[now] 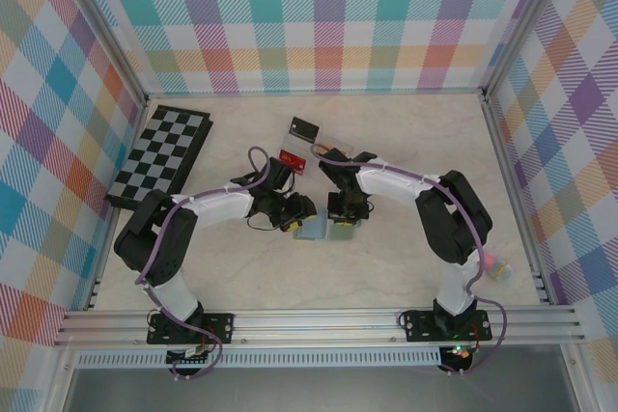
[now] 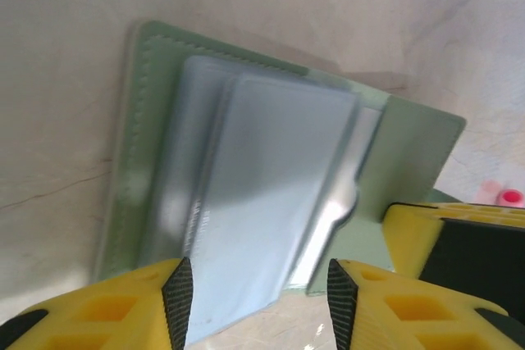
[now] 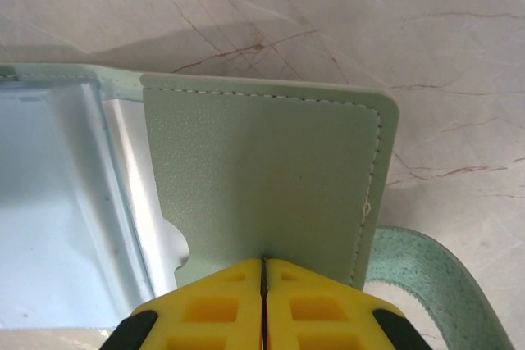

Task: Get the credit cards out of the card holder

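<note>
Pinning wallet (image 3: 262, 170) open, right claw (image 3: 264, 272) presses on its flap; left claw (image 2: 259, 297) spread above blue slots (image 2: 271, 178); judgement: hold flap steady, slide in shallow.

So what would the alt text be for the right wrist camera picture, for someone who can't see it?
The right gripper, yellow-fingered, is shut, its tips resting on the flap of the grey-green card holder. Its pale blue lining shows at left, and the marbled table lies beyond.

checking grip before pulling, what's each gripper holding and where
Right gripper is shut on the card holder, pressing on its green flap. Left gripper is open, holding nothing.
</note>
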Robot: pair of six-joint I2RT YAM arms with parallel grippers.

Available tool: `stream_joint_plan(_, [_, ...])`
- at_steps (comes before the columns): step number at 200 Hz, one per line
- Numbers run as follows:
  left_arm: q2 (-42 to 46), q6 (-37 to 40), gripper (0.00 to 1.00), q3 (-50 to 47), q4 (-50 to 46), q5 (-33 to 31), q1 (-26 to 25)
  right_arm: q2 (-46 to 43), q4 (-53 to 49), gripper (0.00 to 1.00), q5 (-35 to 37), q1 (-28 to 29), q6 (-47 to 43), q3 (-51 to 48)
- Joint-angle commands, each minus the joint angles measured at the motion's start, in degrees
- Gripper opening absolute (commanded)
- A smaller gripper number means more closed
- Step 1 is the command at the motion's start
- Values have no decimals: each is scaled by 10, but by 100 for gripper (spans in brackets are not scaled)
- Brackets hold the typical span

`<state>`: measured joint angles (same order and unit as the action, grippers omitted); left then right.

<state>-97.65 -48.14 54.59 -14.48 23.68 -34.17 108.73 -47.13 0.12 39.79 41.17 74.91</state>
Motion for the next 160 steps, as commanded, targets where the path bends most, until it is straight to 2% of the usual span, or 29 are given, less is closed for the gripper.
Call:
stream_joint_plan(1, [7, 22, 50, 17, -57, -36, 5, 14, 2, 9, -10, -2, -1, -5])
stream_joint_plan(41, [3, 28, 50, 21, -64, -41, 5, 23, 5, 8, -13, -2, -2, -4])
stream_joint_plan(81, [-11, 30, 42, 24, -43, -9, 5, 27, 9, 8, -16, -2, -3, -5])
stream_joint_plan(116, [-12, 32, 30, 25, -36, 6, 5, 30, 9, 8, -17, -2, -5, -6])
stream_joint_plan(160, [-7, 39, 29, 28, -43, 0, 5, 34, 11, 8, -19, -2, -5, -6])
